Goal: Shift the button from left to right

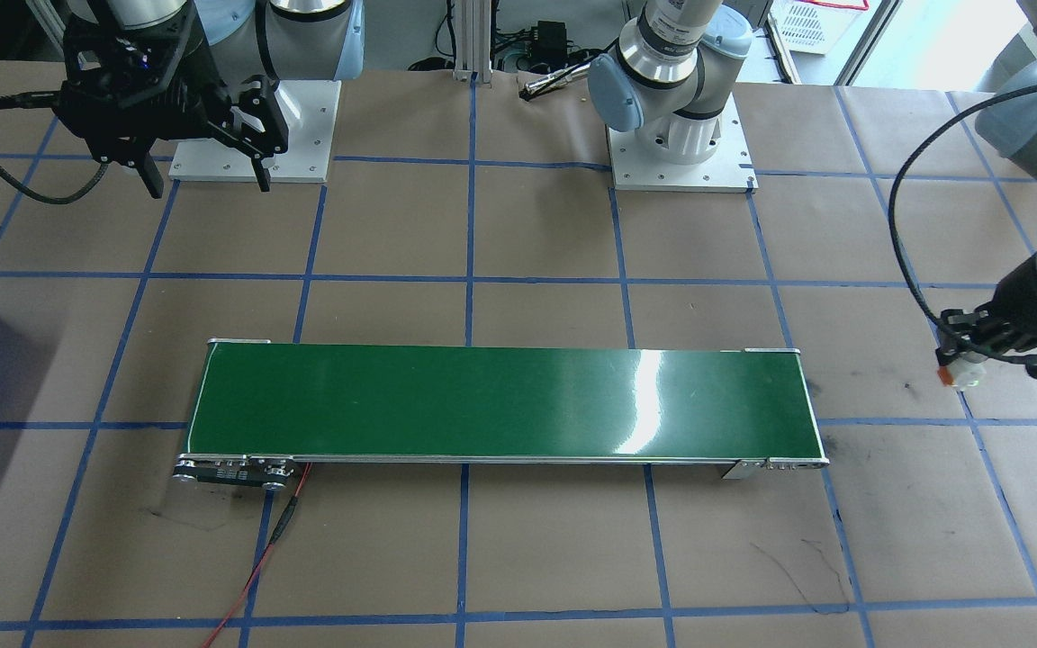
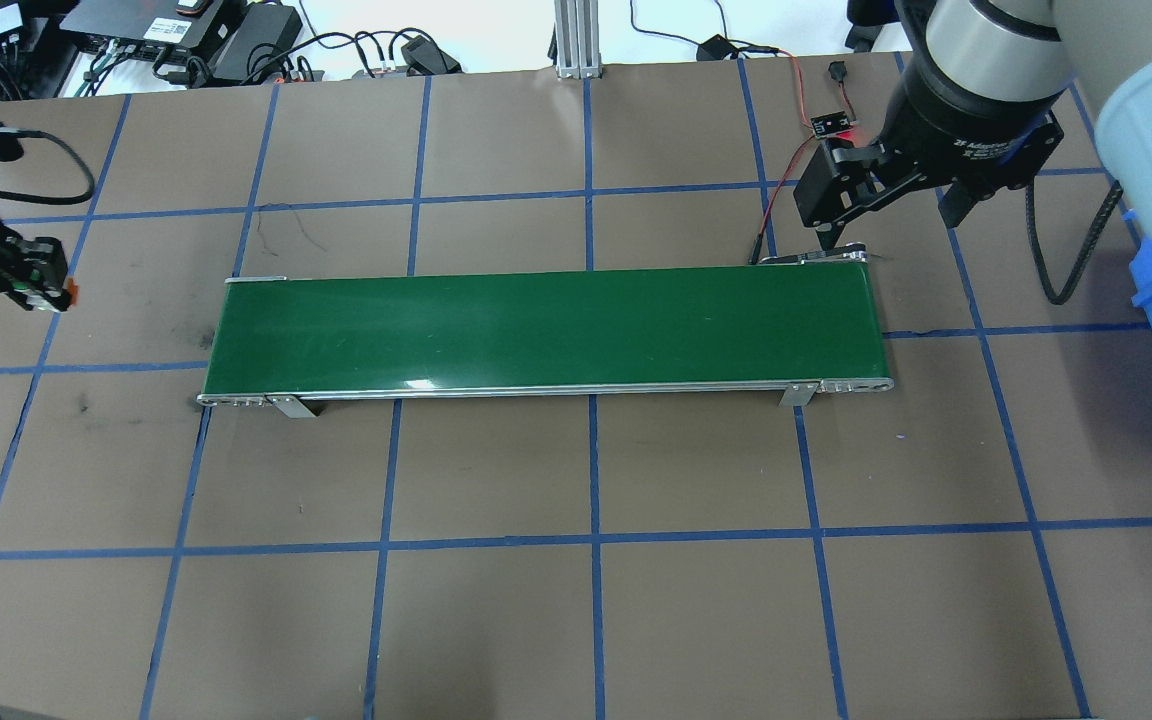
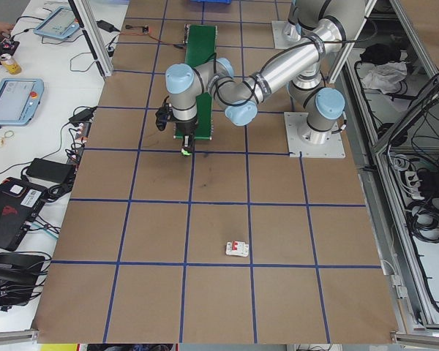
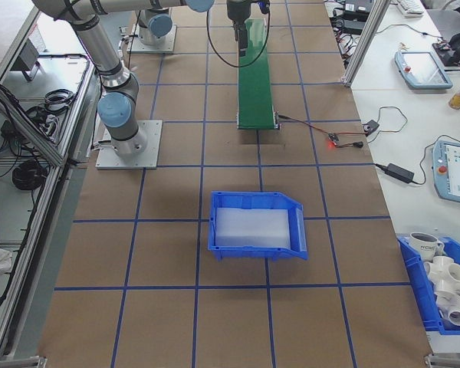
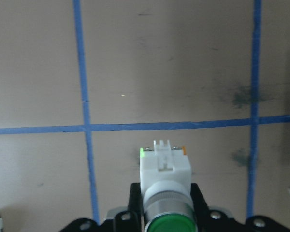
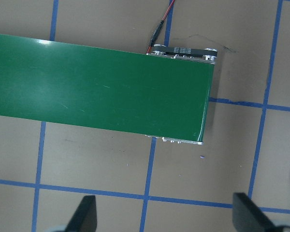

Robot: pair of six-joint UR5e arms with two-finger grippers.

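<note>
- Green-capped button [image 5: 166, 193] sits clamped in my left gripper [image 1: 969, 358], held above the brown paper off the conveyor belt's [image 2: 546, 330] left end
- Left jaws pinch its silver collar, cap toward the wrist
- Right gripper [image 2: 891, 215] hangs above the belt's right end, jaws spread wide, holding nothing

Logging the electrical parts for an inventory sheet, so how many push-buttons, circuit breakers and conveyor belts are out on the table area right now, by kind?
Button, held in the left gripper: 1
Circuit breaker, white with red switch, on the table paper: 1
Conveyor belt, green: 1
Total: 3
</note>
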